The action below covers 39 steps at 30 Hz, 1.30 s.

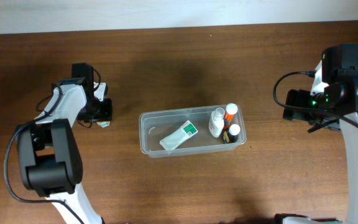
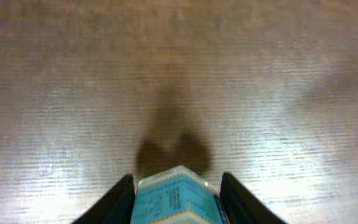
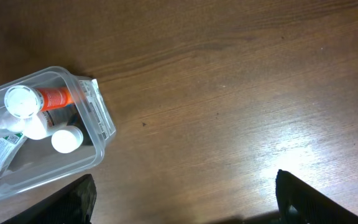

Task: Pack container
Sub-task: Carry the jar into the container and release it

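Clamped between the fingers of the left hand, a small blue-and-white box fills the bottom of the left wrist view. Only bare wooden tabletop and the box's shadow lie ahead of it.

From overhead, the clear plastic container sits at mid-tabletop. It lies to the right of the left hand, near but apart from it. Its long axis runs left to right, slightly tilted, and its left short end faces the box.

Inside, a white tube with a green label lies diagonally in the left half. A white bottle, an orange-labelled bottle and a small dark white-capped bottle crowd the right end.

The right hand has its fingers spread wide with nothing between them, and it hangs beyond the container's right end.

Judging by this, the left arm should carry the box rightward over the near rim. The freest floor seems to be by the left wall.
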{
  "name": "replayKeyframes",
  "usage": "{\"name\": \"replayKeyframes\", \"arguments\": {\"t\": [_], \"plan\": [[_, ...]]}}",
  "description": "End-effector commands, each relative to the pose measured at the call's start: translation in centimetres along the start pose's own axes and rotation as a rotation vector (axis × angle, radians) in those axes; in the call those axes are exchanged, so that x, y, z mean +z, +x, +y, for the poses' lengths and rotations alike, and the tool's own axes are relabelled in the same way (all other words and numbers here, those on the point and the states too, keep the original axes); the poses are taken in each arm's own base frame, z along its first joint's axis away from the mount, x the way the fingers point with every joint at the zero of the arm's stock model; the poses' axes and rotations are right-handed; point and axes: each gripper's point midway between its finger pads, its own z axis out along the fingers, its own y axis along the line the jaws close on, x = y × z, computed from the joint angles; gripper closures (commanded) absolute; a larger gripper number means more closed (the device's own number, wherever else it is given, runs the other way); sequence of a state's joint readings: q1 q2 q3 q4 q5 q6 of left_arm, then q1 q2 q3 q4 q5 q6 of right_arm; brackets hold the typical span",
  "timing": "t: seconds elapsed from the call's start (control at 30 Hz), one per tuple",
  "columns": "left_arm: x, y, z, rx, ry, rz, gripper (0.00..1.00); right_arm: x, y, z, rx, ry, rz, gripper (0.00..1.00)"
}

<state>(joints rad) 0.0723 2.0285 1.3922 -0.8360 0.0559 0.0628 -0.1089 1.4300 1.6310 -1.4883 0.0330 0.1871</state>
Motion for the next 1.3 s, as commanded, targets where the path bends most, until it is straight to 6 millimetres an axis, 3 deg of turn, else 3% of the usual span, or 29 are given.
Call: {"name": "replayKeyframes", "arguments": {"t": [0.0,0.2,0.27,0.33,0.43,0.53,0.73,0.93,1.0,1.1,1.17,1.27], "plan": [[-5.9,-1.6,-2.0,0.041,0.038,-0.132,0.68,0.1,0.0,-0.1,0.003,-0.001,0.002,0.16],[-15.4,-1.0,-8.3,0.189,0.099,-0.33,0.68,0.1,0.0,0.0,0.003,-0.001,0.002,0.16],[-17.7,0.0,-11.3,0.259,0.124,-0.382,0.68,0.1,0.0,0.0,0.002,-0.001,0.002,0.16],[-18.8,1.2,-14.1,0.317,0.153,-0.394,0.68,0.1,0.0,-0.1,0.003,-0.001,0.001,0.16],[-18.2,3.2,-17.5,0.383,0.181,-0.351,0.68,0.1,0.0,-0.1,0.002,-0.001,0.002,0.16],[-15.7,5.2,-19.3,0.384,0.166,-0.278,0.68,0.1,0.0,0.0,0.002,-0.001,0.003,0.16],[-9.4,7.4,-19.6,0.339,0.135,-0.15,0.67,0.1,0.1,-0.1,0.002,-0.001,0.004,0.16],[-5.7,5.9,-18.6,0.333,0.052,-0.14,0.67,0.1,0.1,-0.1,0.002,0.0,0.006,0.16],[-5.3,5.4,-18.9,0.35,0.055,-0.152,0.62,0.1,0.1,-0.1,0.002,0.0,0.006,0.16],[-5.4,5.1,-19.1,0.35,0.06,-0.167,0.46,0.1,0.1,-0.1,0.002,0.0,0.007,0.16],[-5.9,4.9,-19.2,0.35,0.062,-0.174,0.38,0.1,0.2,-0.1,0.002,0.0,0.007,0.16],[-7.5,4.5,-19.4,0.349,0.068,-0.194,0.34,0.1,0.2,-0.1,0.002,0.0,0.008,0.16]]}}
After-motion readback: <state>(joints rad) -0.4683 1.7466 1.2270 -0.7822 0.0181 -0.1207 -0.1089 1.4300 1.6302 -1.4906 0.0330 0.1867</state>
